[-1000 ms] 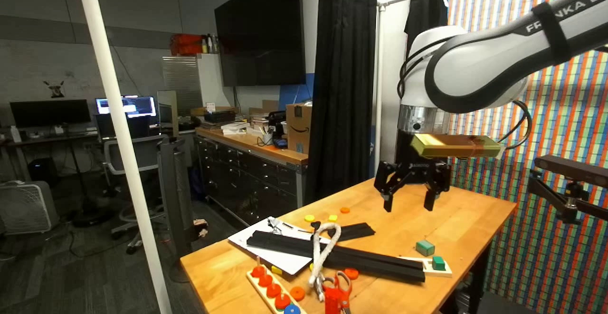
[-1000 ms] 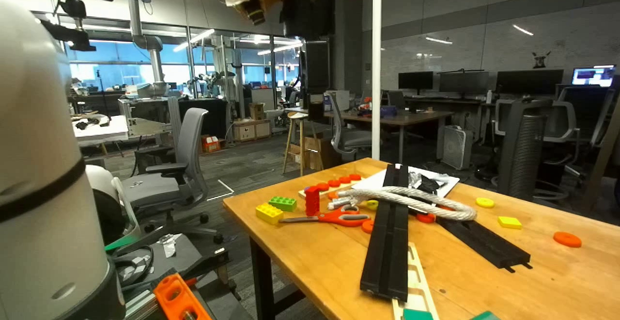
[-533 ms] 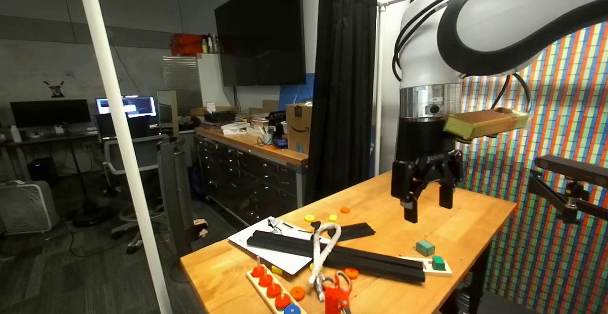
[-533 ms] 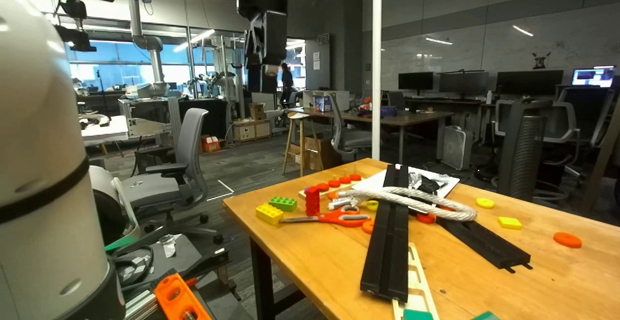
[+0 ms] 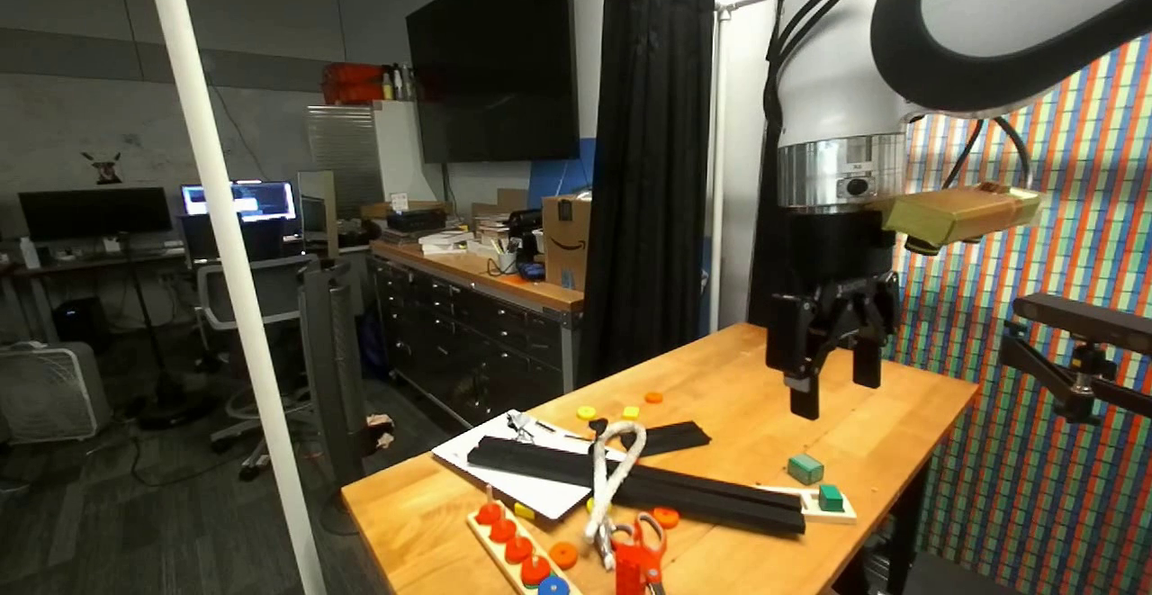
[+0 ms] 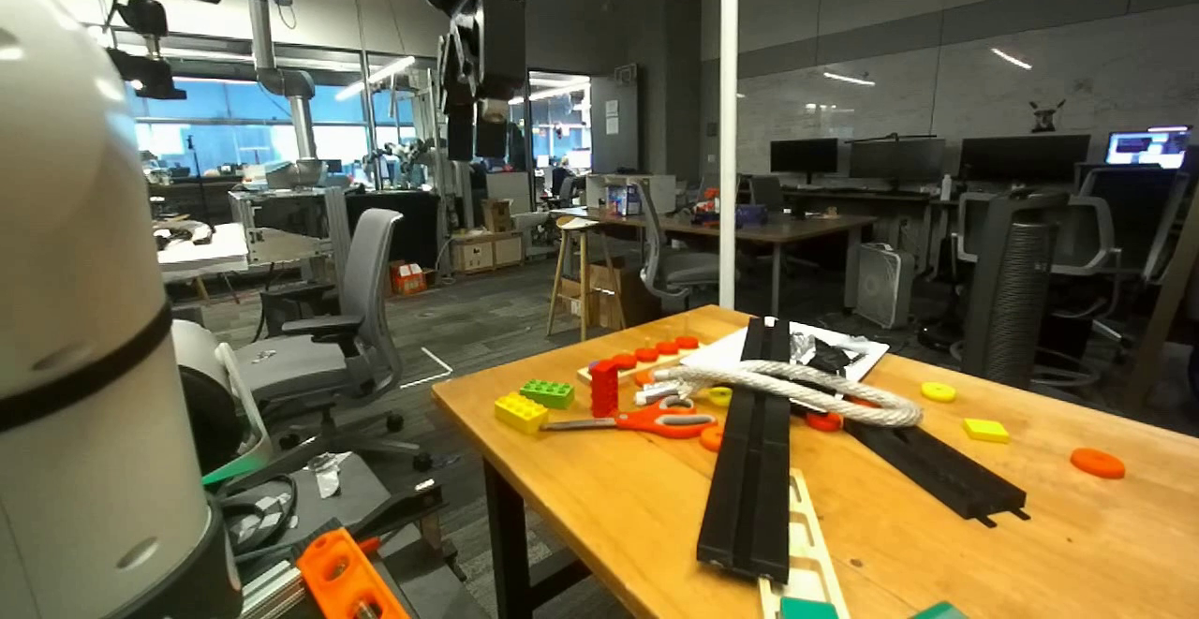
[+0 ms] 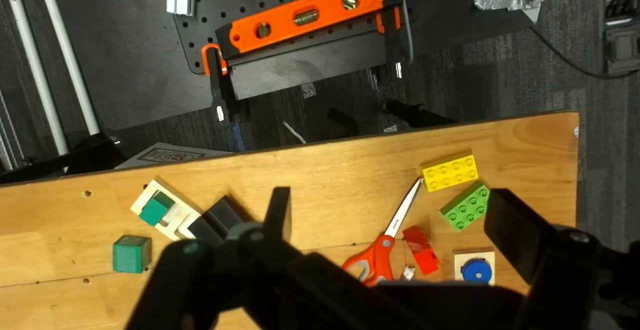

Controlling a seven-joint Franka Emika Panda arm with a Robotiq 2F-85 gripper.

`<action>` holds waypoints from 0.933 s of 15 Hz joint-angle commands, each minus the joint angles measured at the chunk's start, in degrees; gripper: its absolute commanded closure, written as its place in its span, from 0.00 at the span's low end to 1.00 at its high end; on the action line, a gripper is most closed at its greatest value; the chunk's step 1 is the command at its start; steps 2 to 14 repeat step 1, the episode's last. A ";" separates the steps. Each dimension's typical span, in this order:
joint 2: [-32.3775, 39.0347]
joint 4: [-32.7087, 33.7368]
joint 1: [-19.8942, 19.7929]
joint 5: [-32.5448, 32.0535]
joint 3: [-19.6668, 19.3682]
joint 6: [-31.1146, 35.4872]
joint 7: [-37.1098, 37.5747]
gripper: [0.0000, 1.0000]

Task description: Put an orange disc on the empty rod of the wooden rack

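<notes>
While aloft, gripper (image 5: 836, 386) jaws wide apart.

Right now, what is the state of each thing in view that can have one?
Gripper: open, empty
Wooden rack: holding reddish discs, one blue disc
Loose orange disc: flat, off the rack
Scissors: closed
Rope: looped, across a black bar
Wall screen: dark
Rightmost desk monitor: lit
</notes>
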 commanded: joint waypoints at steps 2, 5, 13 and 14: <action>-0.08 0.06 -1.29 0.70 0.97 -0.18 -0.88 0.00; -0.08 0.06 -1.29 0.70 0.97 -0.18 -0.88 0.00; -0.08 0.06 -1.29 0.70 0.97 -0.18 -0.88 0.00; -0.08 0.06 -1.29 0.70 0.97 -0.18 -0.88 0.00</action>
